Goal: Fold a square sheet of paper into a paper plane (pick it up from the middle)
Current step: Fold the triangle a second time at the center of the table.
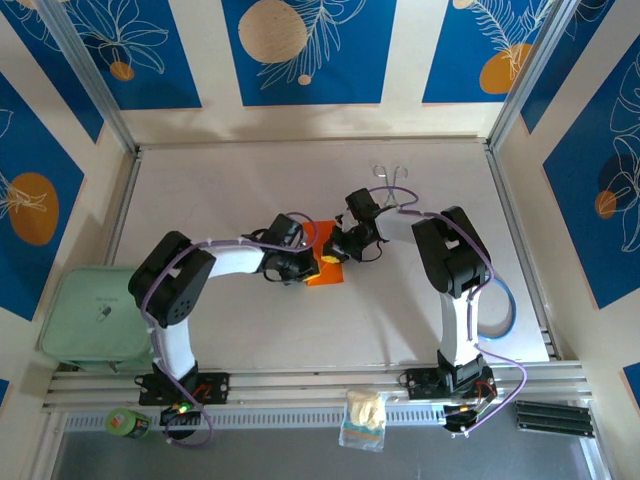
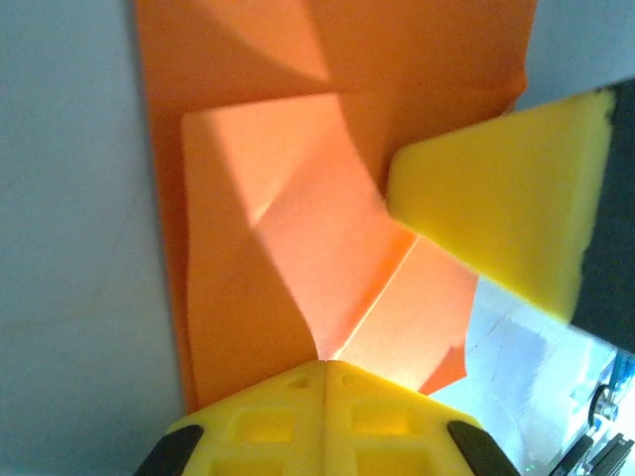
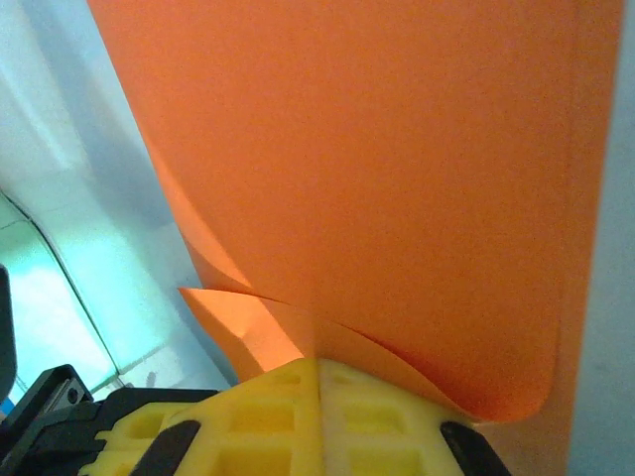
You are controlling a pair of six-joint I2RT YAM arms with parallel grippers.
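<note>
**A:** Where is the sheet of paper?

**B:** Mid-table, between the two arms. It is partly folded, and the left wrist view shows flaps and creases.

**A:** And the left gripper?

**B:** Its yellow fingers are pressed together, nipping a creased edge of the orange sheet.

**A:** The right gripper?

**B:** The same: fingers together, pinching a curling edge. In the left wrist view, one of its yellow pads lies against the paper.

**A:** Anything else on the table?

**B:** Metal scissors near the far edge, well apart from the paper.
</note>
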